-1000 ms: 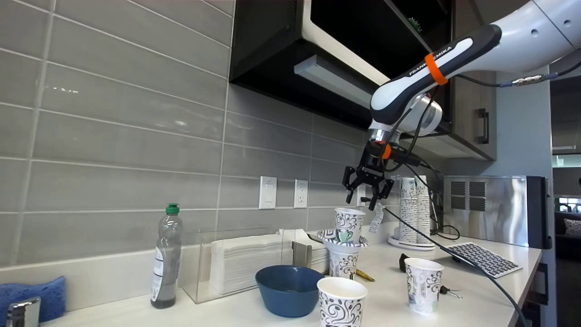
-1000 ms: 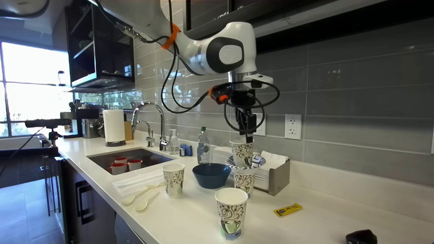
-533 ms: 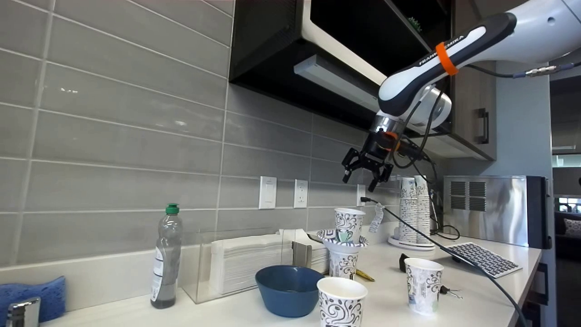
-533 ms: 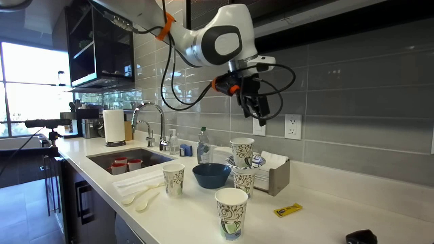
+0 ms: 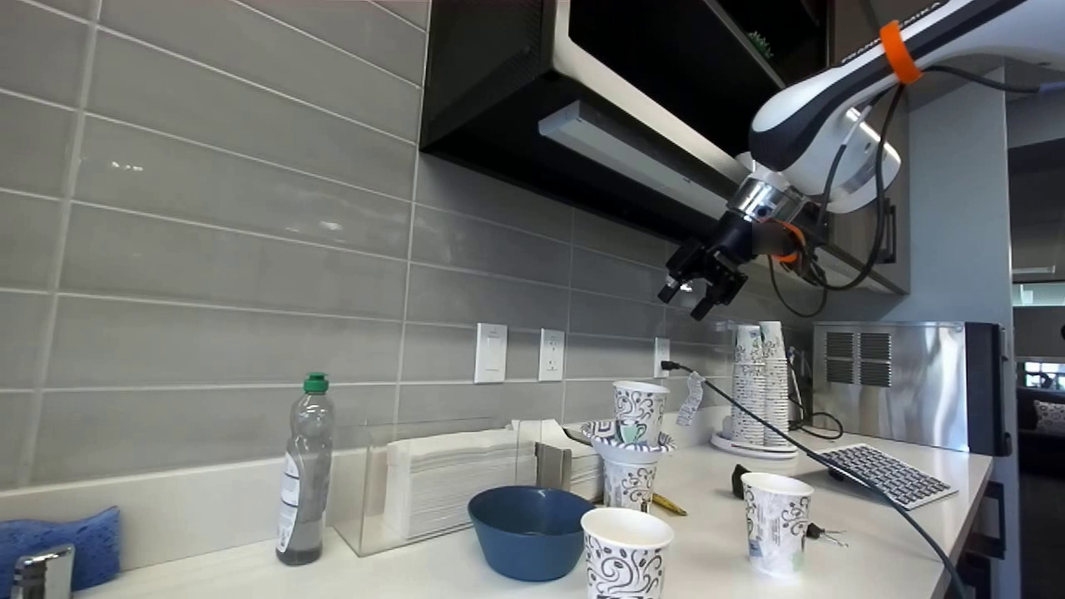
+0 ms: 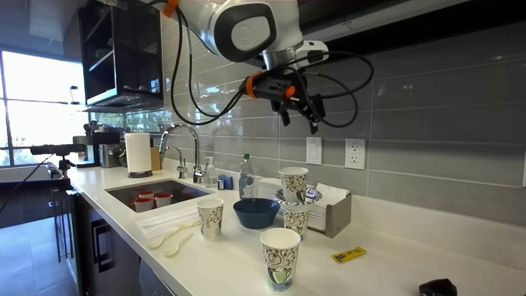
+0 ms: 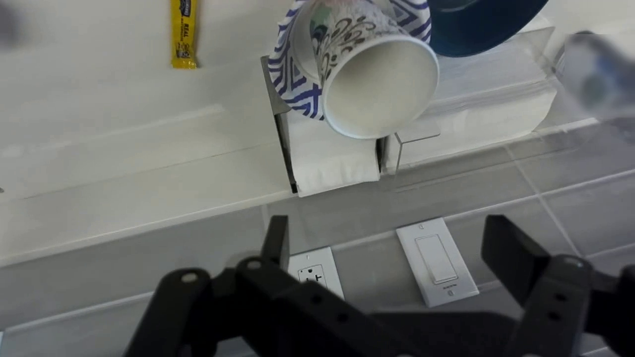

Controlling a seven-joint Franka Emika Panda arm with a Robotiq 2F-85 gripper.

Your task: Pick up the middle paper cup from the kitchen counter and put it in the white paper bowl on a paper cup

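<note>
The middle paper cup (image 5: 641, 409) stands upright in the white paper bowl (image 5: 597, 431), which rests on top of another paper cup (image 5: 629, 484). The middle cup (image 6: 293, 186), the bowl (image 6: 314, 195) and the supporting cup (image 6: 296, 220) also show stacked in an exterior view. In the wrist view I look into the middle cup's (image 7: 382, 89) mouth, with the bowl's (image 7: 296, 84) blue-patterned rim around its base. My gripper (image 5: 684, 303) is open and empty, above and apart from the cup, tilted toward the wall. Its spread fingers (image 7: 389, 243) frame only the tiled wall. The kitchen counter (image 6: 320, 279) is pale.
Two white cups (image 6: 280, 257) (image 6: 211, 218) stand on the counter. A dark blue bowl (image 6: 256, 213) sits beside the stack, and a napkin holder (image 6: 339, 216) behind it. A yellow packet (image 6: 348, 255) lies nearby. A soap bottle (image 5: 304, 474) stands by the wall. Cabinets (image 5: 499, 100) hang overhead.
My open gripper has risen from just above the middle cup, drawn away from it and tilted toward the wall. The cup, the bowl and the cup under it have not moved.
</note>
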